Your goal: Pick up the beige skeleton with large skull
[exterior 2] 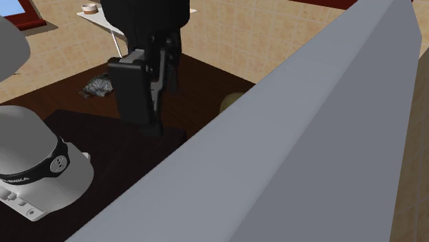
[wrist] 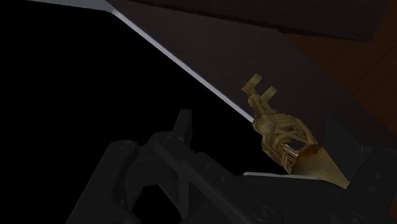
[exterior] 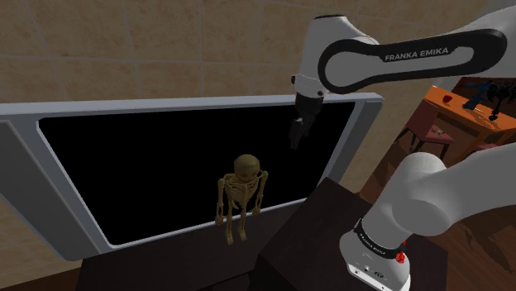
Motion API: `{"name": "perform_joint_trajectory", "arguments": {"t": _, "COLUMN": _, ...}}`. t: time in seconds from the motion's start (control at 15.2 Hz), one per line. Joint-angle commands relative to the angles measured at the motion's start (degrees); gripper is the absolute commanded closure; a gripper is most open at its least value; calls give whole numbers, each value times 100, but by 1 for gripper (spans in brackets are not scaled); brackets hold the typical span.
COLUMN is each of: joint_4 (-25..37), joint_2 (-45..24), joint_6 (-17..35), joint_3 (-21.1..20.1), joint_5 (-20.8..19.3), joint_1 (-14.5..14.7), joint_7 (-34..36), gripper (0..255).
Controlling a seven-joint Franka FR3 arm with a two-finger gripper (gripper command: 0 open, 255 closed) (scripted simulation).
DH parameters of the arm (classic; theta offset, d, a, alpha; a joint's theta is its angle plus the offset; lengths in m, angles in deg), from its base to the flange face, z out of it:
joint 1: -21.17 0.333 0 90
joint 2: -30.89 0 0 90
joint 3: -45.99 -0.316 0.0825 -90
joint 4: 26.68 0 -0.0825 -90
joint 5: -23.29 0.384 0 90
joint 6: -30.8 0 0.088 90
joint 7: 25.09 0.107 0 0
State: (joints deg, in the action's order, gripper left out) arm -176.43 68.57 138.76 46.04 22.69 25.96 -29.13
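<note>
In the shoulder view, a beige skeleton with a large round skull (exterior: pixel 240 198) stands upright on a dark brown tabletop (exterior: pixel 207 264), arms hanging at its sides. It is just in front of the lower edge of a large grey-framed flat panel with a black face (exterior: pixel 25 165), which stands before a tan tiled wall (exterior: pixel 124 50). The white robot arm (exterior: pixel 463 50) carries the words "FRANKA EMIKA" in white on its dark side cover. A black band near its base has small lettering that cannot be read. The black two-finger gripper (exterior: pixel 296 139) hangs pointing down, above the skeleton and toward this view's right, well apart from it. An orange-brown wooden table (exterior: pixel 451 112) stands at the far right.

The second exterior view looks over the panel's plain grey back. The top of the skull peeps past the panel's edge, and the gripper hangs over the tabletop nearby without touching it. A small grey crumpled lump (exterior 2: pixel 100 86) lies on the floor beyond the gripper. The arm's white base has a black band with white lettering too small to read.

In the wrist view, the skeleton stands beside the panel's pale frame edge, its feet pointing away from the camera. The fingers (wrist: pixel 182 127) stand apart with nothing between them, and the skeleton lies beyond them, untouched.
</note>
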Motion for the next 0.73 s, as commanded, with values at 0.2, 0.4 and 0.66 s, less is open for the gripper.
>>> {"name": "perform_joint_trajectory", "arguments": {"t": 0.2, "joint_4": -349, "joint_2": -767, "joint_6": 1315, "joint_3": 100, "joint_5": 14, "joint_1": 329, "joint_7": -797, "gripper": 0}}
{"name": "perform_joint_trajectory", "arguments": {"t": 0.4, "joint_4": -464, "joint_2": -1328, "joint_6": 2093, "joint_3": 146, "joint_5": 59, "joint_1": 539, "joint_7": -1276, "gripper": 0}}
{"name": "perform_joint_trajectory", "arguments": {"t": 0.66, "joint_4": -502, "joint_2": -2051, "joint_6": 2972, "joint_3": 309, "joint_5": 106, "joint_1": 912, "joint_7": -1813, "gripper": 0}}
